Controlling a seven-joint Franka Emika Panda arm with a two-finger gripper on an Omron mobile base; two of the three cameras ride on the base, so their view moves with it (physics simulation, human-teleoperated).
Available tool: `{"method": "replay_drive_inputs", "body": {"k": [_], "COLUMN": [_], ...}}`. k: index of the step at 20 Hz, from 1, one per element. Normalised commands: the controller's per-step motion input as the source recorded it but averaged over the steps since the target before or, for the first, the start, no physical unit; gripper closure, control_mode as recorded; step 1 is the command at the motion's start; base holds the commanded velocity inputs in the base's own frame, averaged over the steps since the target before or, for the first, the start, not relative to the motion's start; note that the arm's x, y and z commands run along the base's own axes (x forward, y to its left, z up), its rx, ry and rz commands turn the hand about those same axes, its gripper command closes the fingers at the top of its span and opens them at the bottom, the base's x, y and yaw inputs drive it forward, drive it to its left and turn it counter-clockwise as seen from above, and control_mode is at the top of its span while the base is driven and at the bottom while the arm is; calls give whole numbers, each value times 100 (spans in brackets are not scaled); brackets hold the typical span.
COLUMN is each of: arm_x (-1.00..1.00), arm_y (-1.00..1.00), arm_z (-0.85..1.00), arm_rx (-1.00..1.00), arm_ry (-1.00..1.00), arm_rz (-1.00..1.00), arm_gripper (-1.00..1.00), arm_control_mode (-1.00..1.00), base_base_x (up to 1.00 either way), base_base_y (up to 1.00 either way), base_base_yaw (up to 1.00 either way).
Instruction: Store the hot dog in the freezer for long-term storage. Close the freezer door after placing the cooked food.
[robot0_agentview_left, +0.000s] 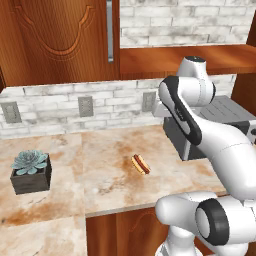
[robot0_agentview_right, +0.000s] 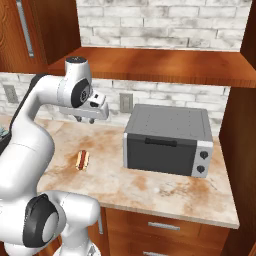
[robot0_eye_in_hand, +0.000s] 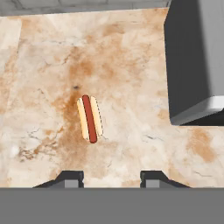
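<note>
On the counter (robot0_agentview_left: 100, 185), about mid-depth and well apart from both the wall and the front edge, lies the hot dog (robot0_agentview_left: 141, 164). The hand view shows it (robot0_eye_in_hand: 89, 118) flat on the marble, a red-brown sausage in a pale tan bun, long axis going up the picture with a slight tilt. The right base view has it (robot0_agentview_right: 82, 159) left of the oven (robot0_agentview_right: 167, 140), near but not touching.

The gripper (robot0_agentview_right: 86, 120) hangs high above the counter, pointing down, w/ nothing in it. The fingers (robot0_eye_in_hand: 70, 179) stand spread apart, the gap wider than the bun, and the hot dog sits above and a bit left of that gap in the hand view.

Step in hand, as I judge: reach and grasp, not yet begun; the task is at its start. To do it well, center the hand over the middle of the bun, keep the fingers across the short side so they close on the bun walls, then go straight down until the tips are near the marble. Close softly, bc the bun looks small and round and could roll or slip out. Keep away from the oven side on the descent.

Farther left stands a plant (robot0_agentview_left: 31, 172) in a dark box, well apart from the work.
</note>
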Motion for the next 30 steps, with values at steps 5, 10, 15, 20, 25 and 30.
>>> {"method": "replay_drive_inputs", "body": {"k": [5, 10, 15, 20, 25, 30], "arm_x": [0, 0, 0, 0, 0, 0], "arm_y": [-1, 3, 40, 25, 36, 18], "arm_z": [-7, -8, -9, -25, -31, -32], "arm_rx": [-1, -4, -3, 0, -9, -3], "arm_ry": [0, 1, 0, 0, -1, 0], "arm_rz": [0, 0, 0, 1, 5, 0], "arm_gripper": [-100, -100, -100, -100, -100, -100], "arm_control_mode": [-100, -100, -100, -100, -100, -100], "base_base_x": [0, 0, 0, 0, 0, 0], "base_base_y": [0, 0, 0, 0, 0, 0], "base_base_yaw": [0, 0, 0, 0, 0, 0]}}
